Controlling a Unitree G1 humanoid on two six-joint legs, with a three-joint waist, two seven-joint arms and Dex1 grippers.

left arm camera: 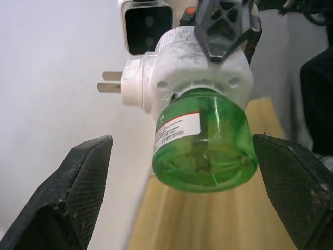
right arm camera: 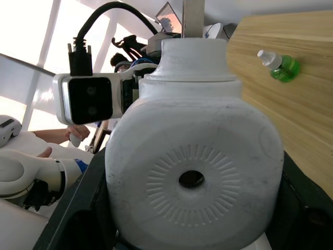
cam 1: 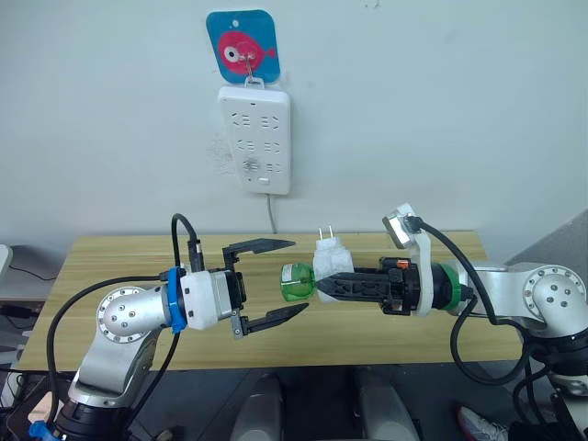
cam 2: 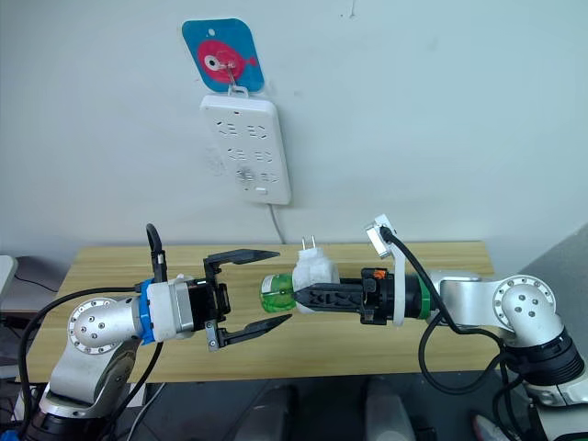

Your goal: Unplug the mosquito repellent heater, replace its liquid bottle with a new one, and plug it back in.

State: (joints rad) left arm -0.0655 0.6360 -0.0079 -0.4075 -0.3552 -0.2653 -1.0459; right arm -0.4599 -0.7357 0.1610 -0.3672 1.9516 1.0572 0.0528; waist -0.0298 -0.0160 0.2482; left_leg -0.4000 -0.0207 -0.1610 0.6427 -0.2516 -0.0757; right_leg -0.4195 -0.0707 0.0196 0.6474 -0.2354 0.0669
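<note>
lab test corner | bare white wall (cam 1: 441, 110) | power strip (cam 1: 254, 140) hung at 12 o'clock | plain wooden table (cam 1: 119, 253)

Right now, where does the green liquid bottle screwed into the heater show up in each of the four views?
Left eye view: green bottle at centre, between the open left claw and the mosquito repellent heater that the right claw grips.
Right eye view: centre.
Left wrist view: large, centre.
Right wrist view: hidden behind the heater.
Shared landmark: the heater's prongs.

bottle (left arm camera: 204, 140) label unreadable, heater (right arm camera: 193, 172) cropped below
</note>
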